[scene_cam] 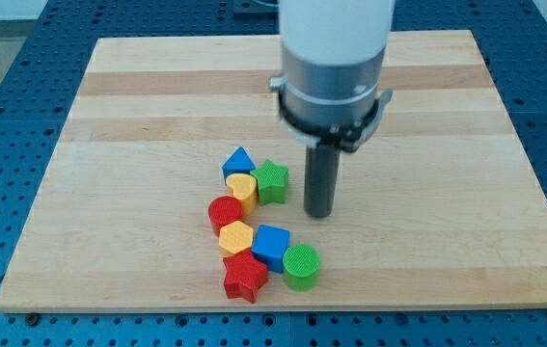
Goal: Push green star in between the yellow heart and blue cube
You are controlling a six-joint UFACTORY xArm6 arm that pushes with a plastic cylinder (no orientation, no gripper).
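Observation:
The green star (272, 181) sits near the board's middle, touching the yellow heart (242, 187) on its left. The blue cube (271, 246) lies below them, toward the view's bottom. My tip (319, 213) rests on the board just right of the green star and slightly below it, a small gap apart. It is above and to the right of the blue cube.
A blue triangular block (239, 161) sits above the yellow heart. A red cylinder (225, 212), a yellow hexagon (236, 237), a red star (244, 278) and a green cylinder (301, 267) cluster around the blue cube. The wooden board (447, 145) lies on a blue perforated table.

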